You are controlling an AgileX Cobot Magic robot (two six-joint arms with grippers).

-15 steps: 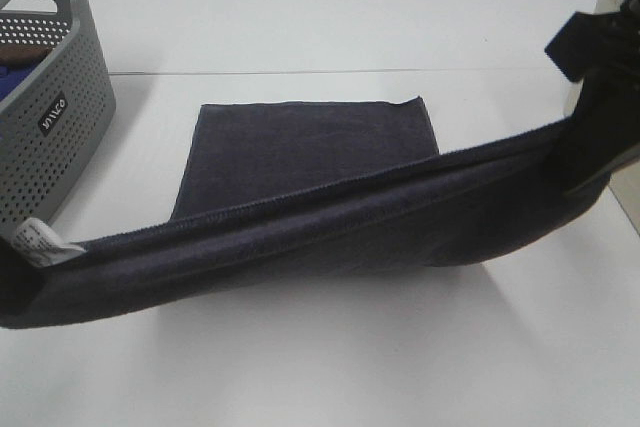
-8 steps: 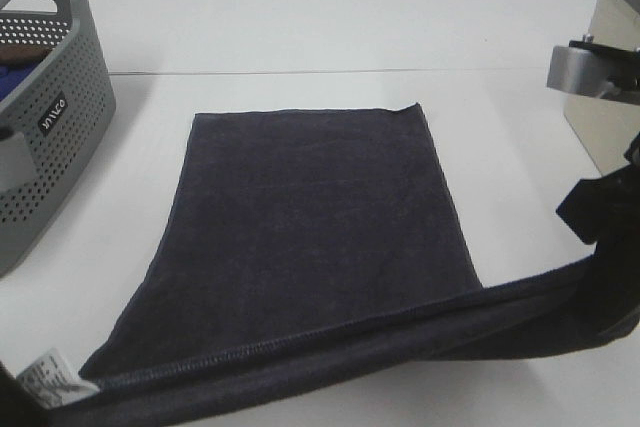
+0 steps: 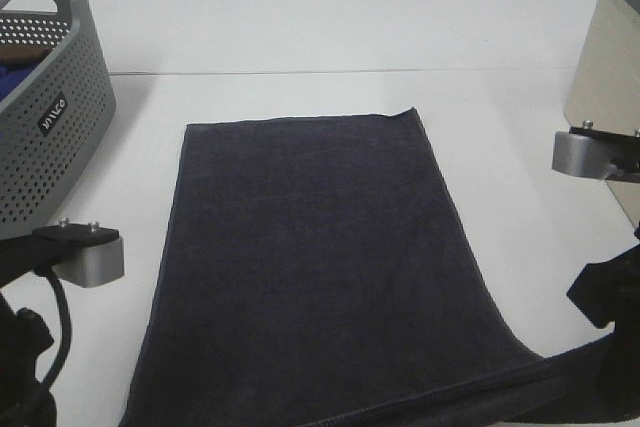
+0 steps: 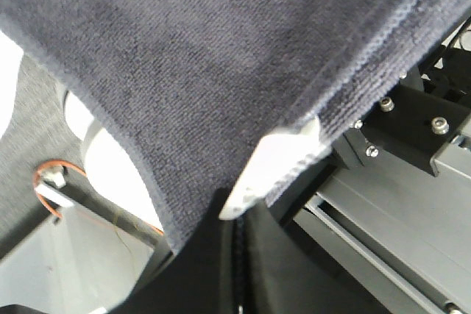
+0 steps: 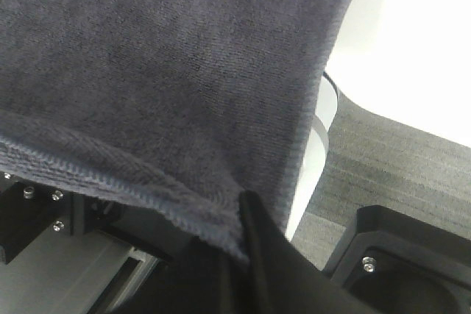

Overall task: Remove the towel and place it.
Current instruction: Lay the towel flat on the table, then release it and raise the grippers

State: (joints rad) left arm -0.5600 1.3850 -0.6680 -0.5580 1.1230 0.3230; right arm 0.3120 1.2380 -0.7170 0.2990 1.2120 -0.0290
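The towel (image 3: 310, 267) is a dark charcoal terry cloth that lies spread flat on the white table (image 3: 320, 27), its far hem at mid-table and its near edge running off the bottom of the exterior view. In the left wrist view my left gripper (image 4: 239, 229) is shut on the near left corner of the towel (image 4: 206, 56), beside the white tag (image 4: 283, 163). In the right wrist view my right gripper (image 5: 244, 220) is shut on the near right corner of the towel (image 5: 162, 56). Both corners are held past the table's front edge.
A grey perforated basket (image 3: 55, 117) with a blue cloth (image 3: 12, 77) inside stands at the left. A beige container (image 3: 612, 57) stands at the right edge. My left arm's camera bracket (image 3: 85, 252) and my right arm's camera bracket (image 3: 590, 155) flank the towel.
Both grippers have drawn the towel's near edge toward the front of the table and lowered it. The towel, held up by its near corners, has been lowered and now lies flat and long.
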